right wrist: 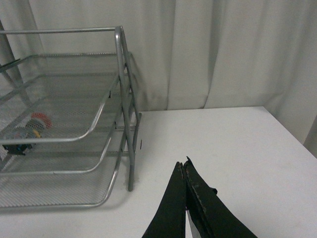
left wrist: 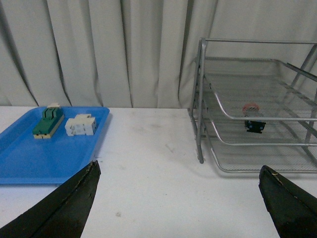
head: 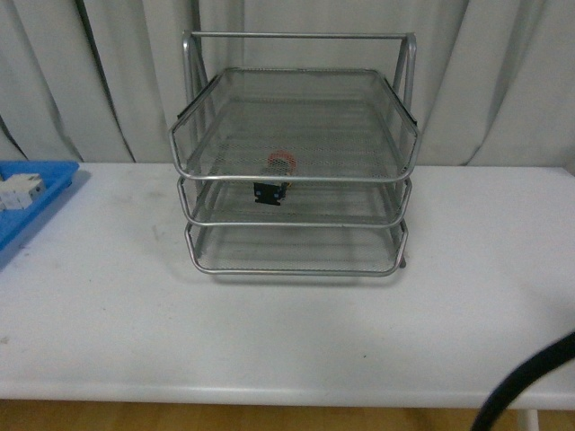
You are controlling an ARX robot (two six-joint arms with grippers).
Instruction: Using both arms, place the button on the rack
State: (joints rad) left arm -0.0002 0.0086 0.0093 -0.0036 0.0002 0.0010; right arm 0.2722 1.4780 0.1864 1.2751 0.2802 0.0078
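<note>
Small red-cap button point(head: 277, 176) w/ black-blue body lies in big silver wire rack point(head: 292, 90), mid tray, cap toward the back. Left gripper point(left wrist: 181, 198) wide open, empty; right gripper point(right wrist: 184, 171) closed, empty. Both well apart from rack.

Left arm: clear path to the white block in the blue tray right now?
Probably yes. The left gripper is open and empty, and the white block lies uncovered in the blue tray beside the green block. Only bare table lies between; the rack stands off to the other side.

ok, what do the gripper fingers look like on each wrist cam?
Left gripper: two matte black wedge-shaped fingers, edges scuffed pale. Right gripper: same black tapered fingers, chipped along the edges. A black cable curves through the front view's lower corner.
</note>
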